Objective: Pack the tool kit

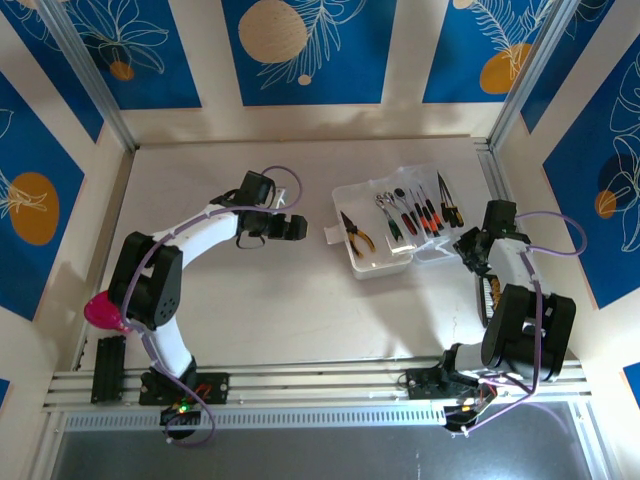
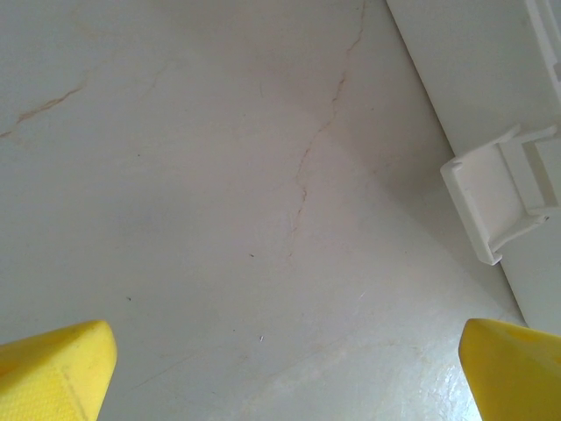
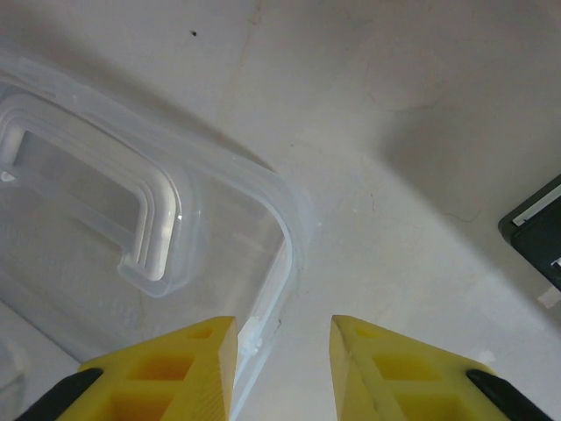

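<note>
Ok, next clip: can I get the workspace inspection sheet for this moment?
Surface: pale table, faint hairline marks.
Job's things: clear case open; pliers, wrench, screwdrivers lying inside.
Clutter: pink cup at table's left edge.
Pincers: left pincer wide open over table beside case; right pincer narrowly parted astride case's corner rim, grip unclear.
Cables: purple cables, one loop near each pincer.
Surroundings: blue leaf-print panels, metal frame posts.

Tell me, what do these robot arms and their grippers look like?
The left arm has white links with black joints; the right arm looks mostly black. A thin purple cable loops along each. The left gripper and right gripper have chunky yellow wedge-shaped fingers.
</note>
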Tool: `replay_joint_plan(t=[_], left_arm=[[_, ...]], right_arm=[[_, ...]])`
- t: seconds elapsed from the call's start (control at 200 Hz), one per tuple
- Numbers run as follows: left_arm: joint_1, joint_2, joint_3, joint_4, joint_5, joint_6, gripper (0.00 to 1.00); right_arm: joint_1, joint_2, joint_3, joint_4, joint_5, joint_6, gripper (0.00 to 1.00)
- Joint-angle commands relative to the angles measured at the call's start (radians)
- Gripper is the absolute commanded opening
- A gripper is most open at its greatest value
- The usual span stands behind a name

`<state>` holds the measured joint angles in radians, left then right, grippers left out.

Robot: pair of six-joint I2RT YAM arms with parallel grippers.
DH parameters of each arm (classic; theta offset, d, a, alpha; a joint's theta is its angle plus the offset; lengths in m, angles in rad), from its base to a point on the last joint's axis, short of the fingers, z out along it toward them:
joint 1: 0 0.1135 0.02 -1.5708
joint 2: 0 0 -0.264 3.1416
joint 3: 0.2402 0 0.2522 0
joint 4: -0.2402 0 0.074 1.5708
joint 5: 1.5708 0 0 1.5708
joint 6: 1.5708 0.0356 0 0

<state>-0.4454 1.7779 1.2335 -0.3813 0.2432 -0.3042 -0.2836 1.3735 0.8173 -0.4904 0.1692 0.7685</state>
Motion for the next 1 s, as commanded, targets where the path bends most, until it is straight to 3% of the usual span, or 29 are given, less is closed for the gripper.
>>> replay_joint_plan(t=[0.0, 0.335, 0.48, 0.545, 0.995], left_arm=[[0.007, 0.012, 0.025, -0.013, 0.024, 0.013, 1.00], [0.007, 0.012, 0.015, -0.004, 0.030, 0.016, 1.00], [0.007, 0.021, 0.009, 0.015, 0.045, 0.005, 1.00], [0.004, 0.034, 0.007, 0.028, 0.055, -0.007, 1.00], [-0.062, 0.219, 0.166, 0.060, 0.087, -0.056, 1.00]], right_arm=[[0.017, 0.030, 0.018, 0.049, -0.001, 0.015, 0.33], [0.029, 0.093, 0.010, 0.074, 0.044, 0.031, 0.30], [0.043, 0.114, 0.010, 0.079, 0.058, 0.032, 0.16], [0.062, 0.106, 0.012, 0.073, 0.066, 0.029, 0.00], [0.242, -0.018, 0.101, -0.059, 0.253, -0.017, 0.00]])
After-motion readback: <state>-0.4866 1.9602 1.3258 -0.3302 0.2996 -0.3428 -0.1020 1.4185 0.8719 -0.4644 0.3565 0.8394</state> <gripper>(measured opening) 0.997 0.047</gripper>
